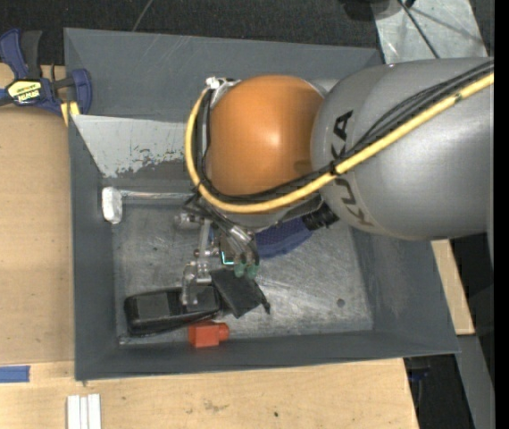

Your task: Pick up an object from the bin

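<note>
Grey bin [94, 266], scuffed floor, few loose items. Gripper [197, 286] low at right end of black flat handset [156, 309] by near wall; opening impossible to judge. Red block [208, 334] just beside, black angular piece [244, 295] close alongside. Risk: off-centre hold, handset tipping out or dragging neighbours.

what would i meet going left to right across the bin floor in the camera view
white cap → black handset → red block → black square piece → blue thing
</note>
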You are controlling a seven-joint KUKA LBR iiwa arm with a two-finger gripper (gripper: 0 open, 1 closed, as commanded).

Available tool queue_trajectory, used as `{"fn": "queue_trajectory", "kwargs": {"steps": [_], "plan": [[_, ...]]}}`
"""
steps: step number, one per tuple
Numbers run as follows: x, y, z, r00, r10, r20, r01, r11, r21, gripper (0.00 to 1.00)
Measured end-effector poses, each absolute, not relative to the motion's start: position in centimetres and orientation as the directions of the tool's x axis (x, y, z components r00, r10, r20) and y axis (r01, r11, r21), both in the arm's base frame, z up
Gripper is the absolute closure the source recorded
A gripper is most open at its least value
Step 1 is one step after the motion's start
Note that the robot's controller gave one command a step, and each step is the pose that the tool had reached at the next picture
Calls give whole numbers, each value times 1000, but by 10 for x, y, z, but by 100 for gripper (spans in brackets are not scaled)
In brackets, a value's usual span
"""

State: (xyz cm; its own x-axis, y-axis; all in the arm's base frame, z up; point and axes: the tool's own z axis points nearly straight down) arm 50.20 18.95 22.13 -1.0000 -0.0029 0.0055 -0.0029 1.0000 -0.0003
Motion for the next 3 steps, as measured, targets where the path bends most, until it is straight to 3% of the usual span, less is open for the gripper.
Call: {"fn": "queue_trajectory", "kwargs": {"steps": [1,2,3], "plan": [[492,131,94,-999,-27,-35,-28,1000,12,0],[491,130,96,-999,-32,-28,-32,999,8,100],[487,131,212,-996,-85,-4,-85,996,-1,100]]}}
